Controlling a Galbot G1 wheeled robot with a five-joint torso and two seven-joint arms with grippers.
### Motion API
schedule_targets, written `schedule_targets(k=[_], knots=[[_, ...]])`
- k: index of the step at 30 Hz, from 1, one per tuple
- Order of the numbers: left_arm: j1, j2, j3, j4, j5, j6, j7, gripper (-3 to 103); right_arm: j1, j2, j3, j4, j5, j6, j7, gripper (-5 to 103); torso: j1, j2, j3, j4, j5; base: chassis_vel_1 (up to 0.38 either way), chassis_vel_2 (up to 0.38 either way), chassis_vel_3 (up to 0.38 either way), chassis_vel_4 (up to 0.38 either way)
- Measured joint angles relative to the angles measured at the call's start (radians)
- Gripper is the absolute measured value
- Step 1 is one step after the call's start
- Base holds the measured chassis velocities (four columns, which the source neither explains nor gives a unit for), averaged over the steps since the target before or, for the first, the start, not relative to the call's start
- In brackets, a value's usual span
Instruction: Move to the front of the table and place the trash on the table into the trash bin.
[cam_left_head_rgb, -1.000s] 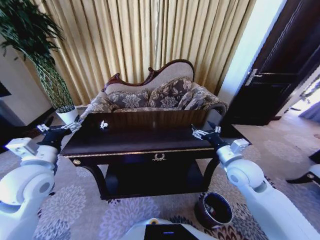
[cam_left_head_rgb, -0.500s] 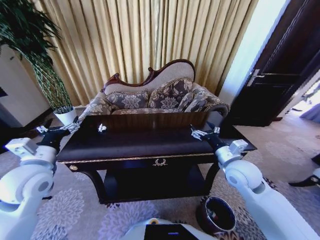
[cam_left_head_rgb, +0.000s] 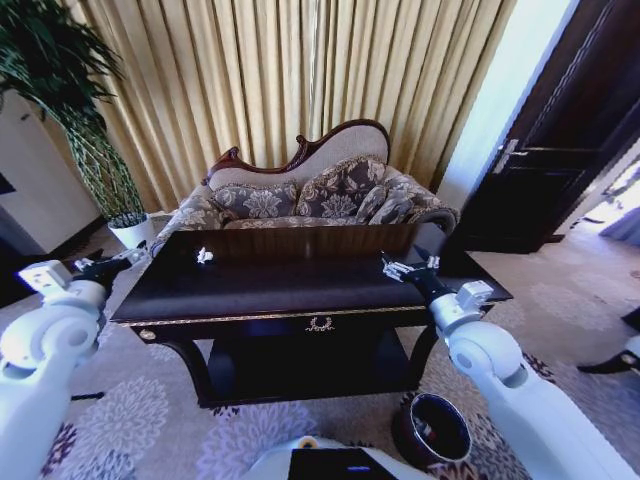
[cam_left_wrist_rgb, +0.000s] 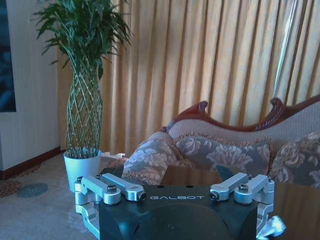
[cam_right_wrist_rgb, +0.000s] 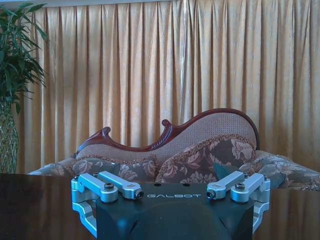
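Gold pleated curtains (cam_left_head_rgb: 300, 80) hang across the back wall, and a dark wooden door (cam_left_head_rgb: 560, 140) stands at the right of the room. A patterned sofa (cam_left_head_rgb: 310, 195) with a carved wooden back sits directly behind the table (cam_left_head_rgb: 290, 290), its cushions just past the table's far edge. The table is long, dark and glossy with gold trim along its front and a gold emblem at the centre, and it fills the middle of the head view, with a low shelf beneath. A tall leafy plant (cam_left_head_rgb: 70, 90) in a white pot (cam_left_head_rgb: 133, 230) stands on the floor beyond the table's left end. The trash bin (cam_left_head_rgb: 435, 430), a small round dark bucket with a shiny rim, sits on the patterned carpet (cam_left_head_rgb: 150, 420) near the table's right front leg, under the right arm. The left gripper (cam_left_head_rgb: 130, 254) hovers just off the table's left end, and the right gripper (cam_left_head_rgb: 405, 267) is held above the table's right part; in both wrist views the fingers stand apart with nothing between them. The trash (cam_left_head_rgb: 204, 256), a small white crumpled scrap, lies on the tabletop near the far left corner, apart from both grippers.
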Motion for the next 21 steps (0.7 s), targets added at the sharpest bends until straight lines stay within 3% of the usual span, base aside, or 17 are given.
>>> schedule_targets(k=[5,13,17,20,21], knots=[[-0.075,0.031,0.099,0.088,0.030,-0.023,0.030,100,0.002,-0.004,0.000,-0.006,0.000,0.004,0.000,100,0.000,0.000,0.000,0.0002,0.0000,0.000,0.000,0.000,0.000],[-0.242,0.061,0.280,0.168,0.049,-0.012,0.035,100,0.003,-0.009,0.000,-0.021,0.000,0.019,-0.001,100,0.000,0.000,0.000,-0.0002,0.0003,0.000,0.000,0.000,0.000],[-0.337,0.072,0.383,0.185,0.061,0.045,0.039,100,0.003,-0.010,0.005,-0.034,-0.002,0.021,-0.001,100,0.000,0.000,0.000,-0.0002,0.0003,0.000,0.000,0.000,0.000],[-0.353,0.072,0.402,0.185,0.060,0.078,0.041,100,0.003,-0.010,0.005,-0.038,-0.002,0.022,-0.001,100,0.000,0.000,0.000,-0.0002,0.0002,0.000,0.000,0.000,0.000],[-0.362,0.073,0.414,0.177,0.055,0.127,0.047,100,0.005,-0.010,0.005,-0.044,-0.003,0.023,-0.001,100,0.000,0.000,0.000,0.0000,0.0001,0.000,0.000,0.000,0.000]])
